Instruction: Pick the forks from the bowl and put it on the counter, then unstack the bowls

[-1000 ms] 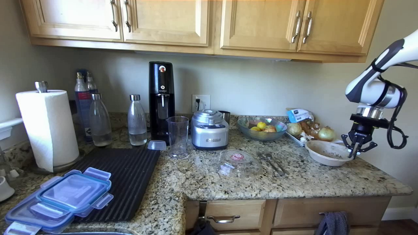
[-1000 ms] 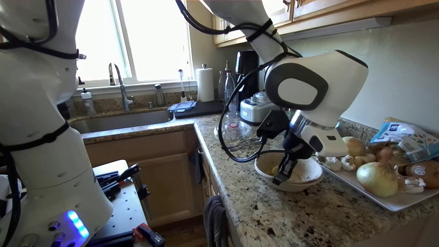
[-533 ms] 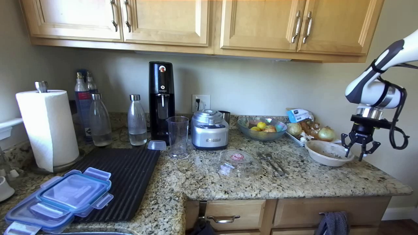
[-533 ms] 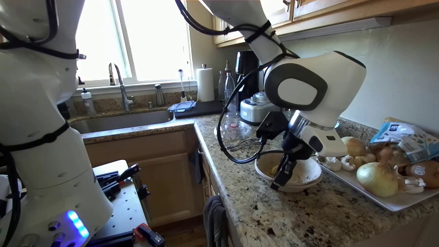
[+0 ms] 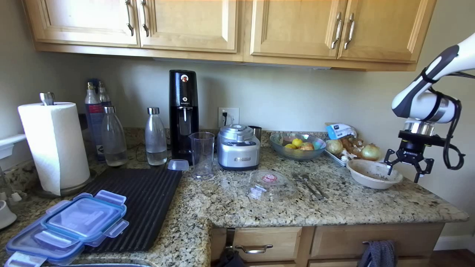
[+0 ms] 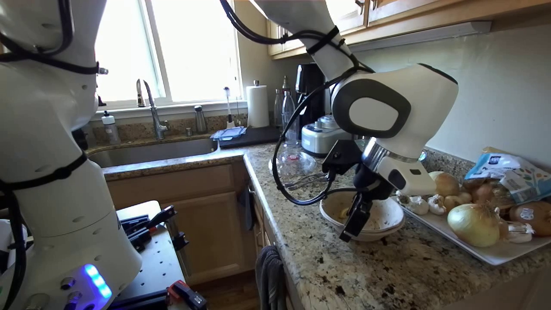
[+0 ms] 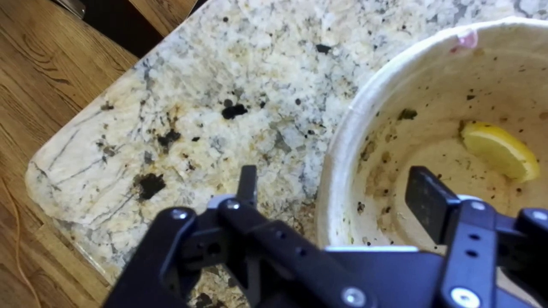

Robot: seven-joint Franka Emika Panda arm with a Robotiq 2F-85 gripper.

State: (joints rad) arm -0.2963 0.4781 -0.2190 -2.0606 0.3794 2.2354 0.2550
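Both jaws of the claw (image 7: 337,192) stand apart, empty, straddling the rim of the stacked bowls (image 6: 385,215). Biting too low could raise both bowls together; tilting could slide the lemon wedge (image 7: 501,152), between two and three o'clock in the wrist view. Forks (image 5: 312,189) lie on the counter (image 5: 259,213), at the claw's nine o'clock in an exterior view.

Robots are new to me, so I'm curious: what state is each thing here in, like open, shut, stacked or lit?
Gripper, open, holding nothing
Bowls, stacked
Upper bowl, soiled inside
Lemon, cut, lying in the upper bowl
Forks, lying on the counter
Clear bottles, capped, partly filled
Food processor, lid on
Plug, plugged in
Upper cabinets, shut
Drawers, shut
Towel, hanging
Robot light, glowing blue
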